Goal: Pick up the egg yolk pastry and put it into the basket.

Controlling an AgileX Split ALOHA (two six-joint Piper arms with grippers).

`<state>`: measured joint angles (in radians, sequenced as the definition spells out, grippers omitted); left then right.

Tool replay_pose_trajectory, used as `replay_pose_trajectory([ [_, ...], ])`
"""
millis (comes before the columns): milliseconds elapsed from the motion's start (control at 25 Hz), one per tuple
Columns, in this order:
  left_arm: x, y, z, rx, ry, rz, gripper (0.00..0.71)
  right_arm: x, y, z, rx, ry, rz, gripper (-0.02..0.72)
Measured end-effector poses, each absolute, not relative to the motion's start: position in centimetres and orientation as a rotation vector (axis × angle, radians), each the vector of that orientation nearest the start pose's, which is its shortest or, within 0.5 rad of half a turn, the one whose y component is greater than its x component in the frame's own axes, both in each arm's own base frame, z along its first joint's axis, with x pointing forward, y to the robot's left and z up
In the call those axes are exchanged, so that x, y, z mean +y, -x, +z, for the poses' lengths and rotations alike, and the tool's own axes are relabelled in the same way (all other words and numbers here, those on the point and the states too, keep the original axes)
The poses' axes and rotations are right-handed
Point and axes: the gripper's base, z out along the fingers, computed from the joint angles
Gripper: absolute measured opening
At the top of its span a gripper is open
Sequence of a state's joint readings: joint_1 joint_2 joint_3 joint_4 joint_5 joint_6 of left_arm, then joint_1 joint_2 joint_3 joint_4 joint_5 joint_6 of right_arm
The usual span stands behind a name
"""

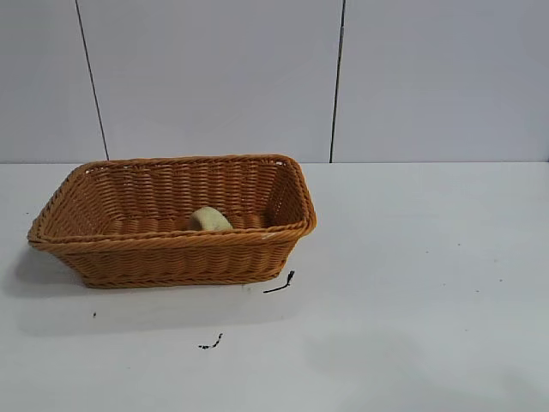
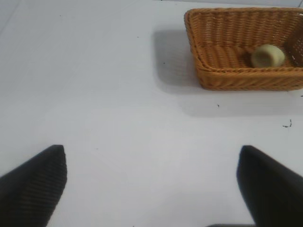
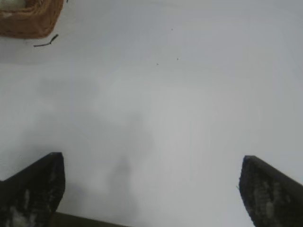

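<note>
The orange-brown wicker basket (image 1: 171,257) stands on the white table at the left. The pale yellowish egg yolk pastry (image 1: 208,220) lies inside it, tilted on its edge near the front wall. Both also show in the left wrist view: the basket (image 2: 236,78) and the pastry (image 2: 267,56). A corner of the basket (image 3: 28,26) shows in the right wrist view. My left gripper (image 2: 151,184) is open and empty over bare table, away from the basket. My right gripper (image 3: 151,187) is open and empty over bare table. Neither gripper shows in the exterior view.
Two small dark scraps lie on the table in front of the basket, one (image 1: 280,283) by its right corner and one (image 1: 211,343) nearer the front. A grey panelled wall (image 1: 343,77) stands behind the table.
</note>
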<state>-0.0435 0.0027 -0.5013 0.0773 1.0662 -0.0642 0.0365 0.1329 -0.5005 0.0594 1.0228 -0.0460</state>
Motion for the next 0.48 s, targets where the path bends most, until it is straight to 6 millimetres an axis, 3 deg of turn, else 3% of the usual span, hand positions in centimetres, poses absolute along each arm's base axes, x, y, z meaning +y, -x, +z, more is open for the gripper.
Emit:
replay_pose_trajectory([
  [160, 0.6, 0.5, 27.7, 2.049, 0.025, 0.026, 0.696, 0.5, 0.4, 28.1, 2.005, 0.086, 0.067, 0.691],
  [480, 0.6, 0.5, 27.7, 2.049, 0.025, 0.026, 0.696, 0.4, 0.4, 28.0, 2.002, 0.093, 0.071, 0.691],
])
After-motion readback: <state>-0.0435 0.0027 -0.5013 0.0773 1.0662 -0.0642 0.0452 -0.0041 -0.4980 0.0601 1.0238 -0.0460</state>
